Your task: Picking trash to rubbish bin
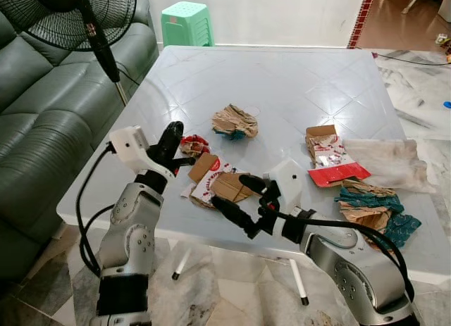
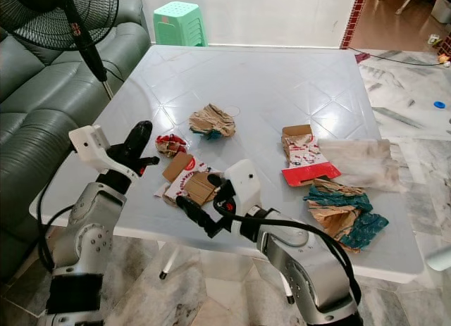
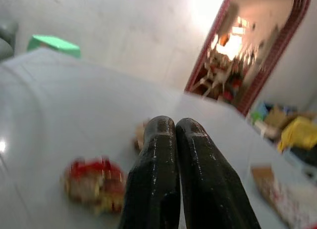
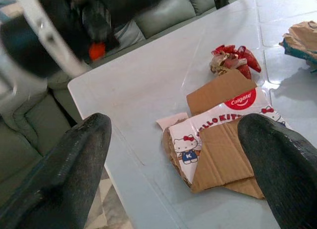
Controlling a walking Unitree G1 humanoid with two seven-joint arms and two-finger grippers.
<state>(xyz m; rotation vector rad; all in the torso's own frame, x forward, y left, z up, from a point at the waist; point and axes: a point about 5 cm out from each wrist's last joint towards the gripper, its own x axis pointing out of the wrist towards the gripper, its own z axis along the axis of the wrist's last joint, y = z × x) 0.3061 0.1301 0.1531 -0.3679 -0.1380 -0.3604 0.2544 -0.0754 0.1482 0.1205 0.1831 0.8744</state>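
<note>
1. Reading "Colgate" in a red roundel and "Hello Kitty" lettering on the flattened carton [image 4: 223,140]; it lies at the desk's near edge, brown inside face partly up, one flap torn.
2. Right pincer [image 1: 239,199] hovers just short of that carton, fingers [image 4: 74,160] spread wide, nothing between them.
3. Left pincer [image 1: 171,139] sits above the desk's near-left part, fingers [image 3: 153,179] pressed together, empty.
4. Crumpled red wrapper [image 1: 194,144] lies just beyond the left pincer, apart from it; print on it unreadable, blurred in the left wrist view.
5. Crumpled brown paper wad [image 1: 235,120] with a teal patch sits mid-desk.
6. Red-and-white box [image 1: 331,160], opened flat, lies right of centre; its print is too small to read.
7. Teal and brown scrap pile [image 1: 370,206] sits at the near right edge, beside a pale stained sheet [image 1: 391,160].
8. Desk [image 1: 282,79] is a pale grey tiled top; part of its near edge is hidden behind the right arm.
9. Fan [image 1: 77,16] is cut off by the frame's top, standing by the sofa [image 1: 42,115]; green stool [image 1: 187,23] stands behind the desk.
</note>
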